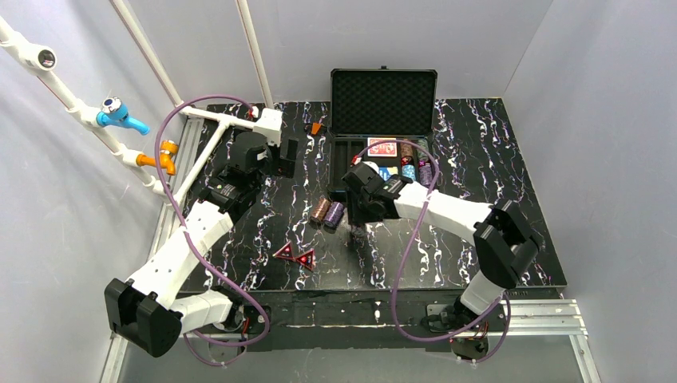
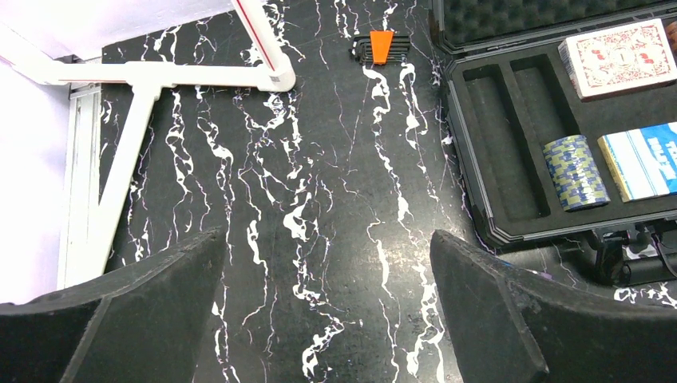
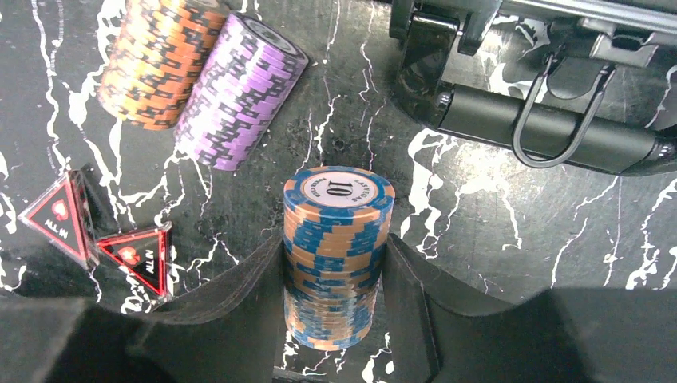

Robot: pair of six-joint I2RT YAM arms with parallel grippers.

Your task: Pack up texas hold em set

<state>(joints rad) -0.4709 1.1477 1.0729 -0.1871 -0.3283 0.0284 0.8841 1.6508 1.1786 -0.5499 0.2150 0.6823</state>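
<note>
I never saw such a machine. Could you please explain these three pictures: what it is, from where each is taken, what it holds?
The robot is a left arm and a right arm at a black table. One picture looks down from above; the other two come from cameras on each wrist. An open black case holds card decks and chips. Two chip stacks and two red triangles lie on the table. The right fingers grip a blue-and-orange chip stack; the left fingers stand open, empty.

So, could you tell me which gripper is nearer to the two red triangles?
Right. The right gripper, clamping a blue-and-orange chip stack, sits close beside the red triangles; the left gripper hangs open farther back, by the case.
</note>
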